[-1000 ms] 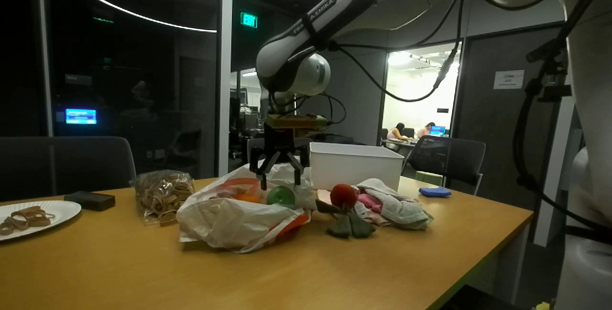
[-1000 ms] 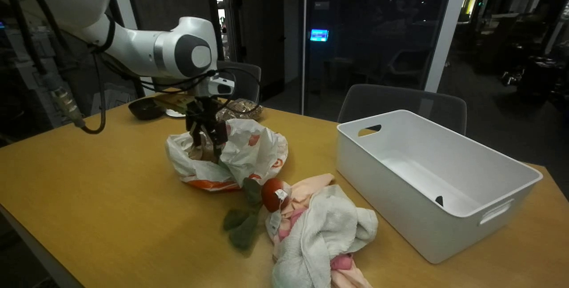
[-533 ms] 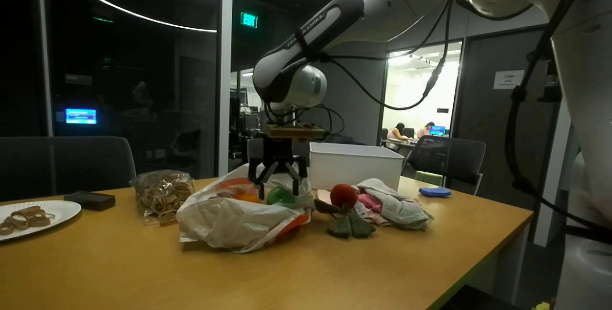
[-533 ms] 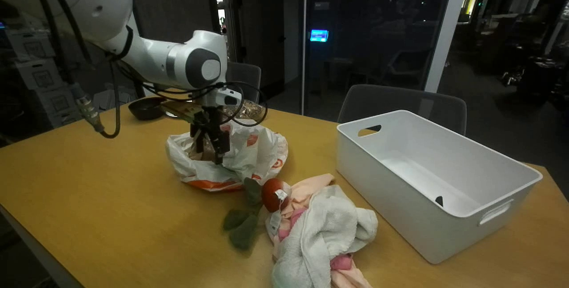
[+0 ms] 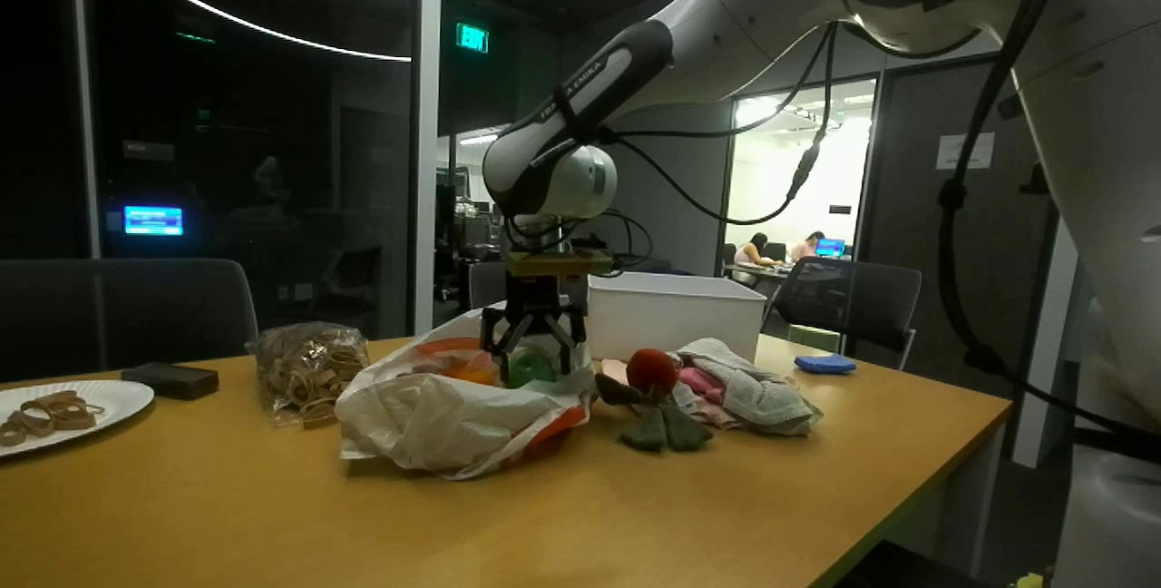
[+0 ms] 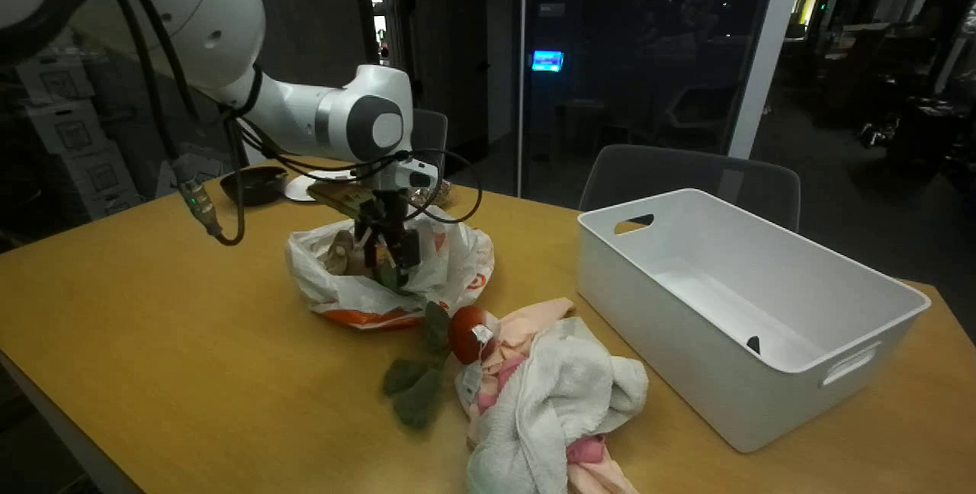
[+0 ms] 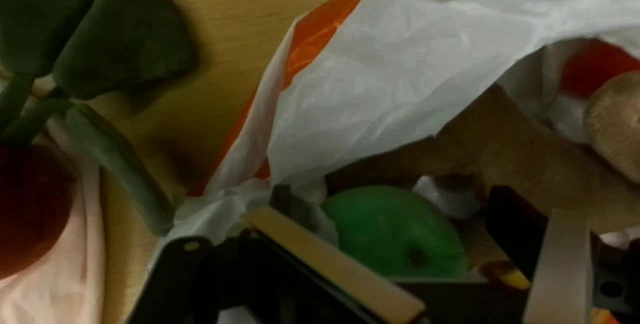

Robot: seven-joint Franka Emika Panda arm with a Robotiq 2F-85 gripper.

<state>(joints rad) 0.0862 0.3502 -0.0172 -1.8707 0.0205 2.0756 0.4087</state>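
White plastic is taking up a big chunk of the close-up: it's a shopping bag slumping on the table, and the green fruit-like ball is sitting in its mouth. The gripper is pointing straight down there, fingers spread well apart on both sides of the ball, and from what I'm seeing it isn't squeezing anything. In the wrist view, one finger is standing at 8 o'clock of the ball and its twin at about 3, with a gap showing on the 3 o'clock side; I can't tell if the 8 o'clock one is touching.

Bit I'd be watching: the bag's film is bunching at 9 o'clock, right by that finger, so a clean pinch is probably hanging on keeping plastic out of it. A brown soft-looking thing is filling 2 o'clock. IMO it's about centring over the ball, having the tips reaching below its widest part, then squeezing slowly, since anything that round is likely to be rolling off uneven pads.

Fwiw, a red leafy ball is lying at 3 o'clock of the bag in an exterior view, well apart from the fingers
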